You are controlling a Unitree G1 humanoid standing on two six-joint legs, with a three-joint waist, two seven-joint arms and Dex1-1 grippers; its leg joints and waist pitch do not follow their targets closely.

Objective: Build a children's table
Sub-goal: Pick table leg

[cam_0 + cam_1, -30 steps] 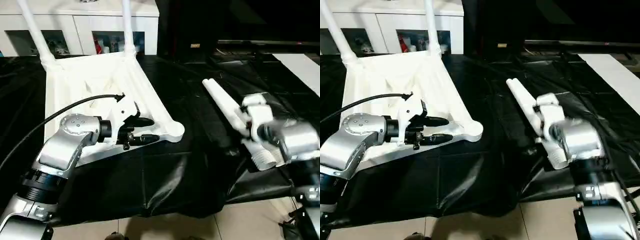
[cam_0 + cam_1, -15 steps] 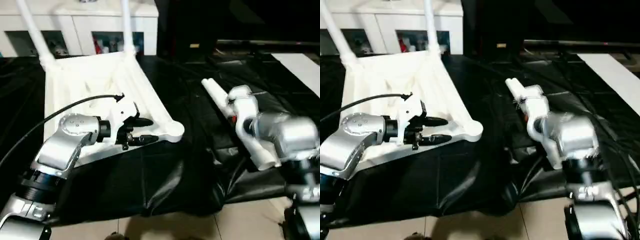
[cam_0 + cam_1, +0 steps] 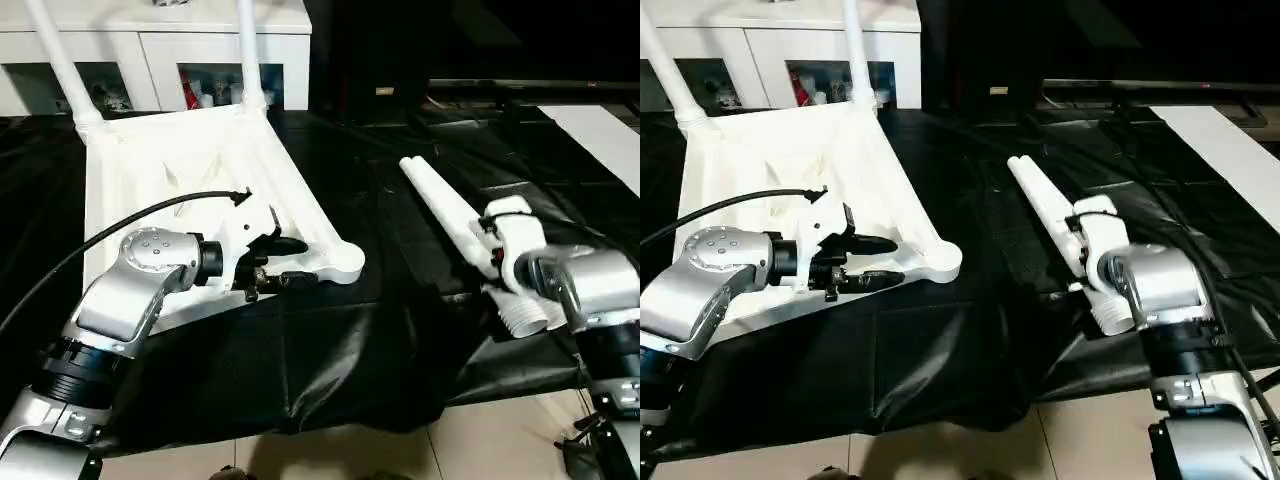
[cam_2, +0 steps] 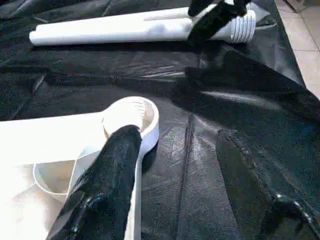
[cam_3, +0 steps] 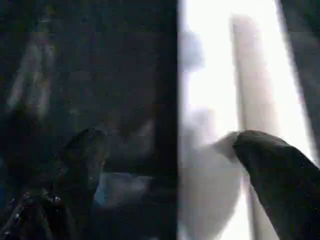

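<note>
Top (image 3: 190, 165): white, ribbed. Legs (image 3: 450, 215): white. Desk cover (image 3: 330, 350): glossy black. Forearms (image 3: 130, 290): silver. Claw fingers (image 4: 107, 190): black. Board (image 3: 600, 135): white.

glossy black sheet (image 3: 330, 350), white plastic top (image 3: 180, 160)

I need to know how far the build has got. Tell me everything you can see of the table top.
The table top is white plastic, square, lying upside down on the black sheet, its ribbed underside up. Two legs stand in its far corner sockets; the near right socket is round and empty. The left hand is at the near edge by that socket, one finger over the rim.
</note>
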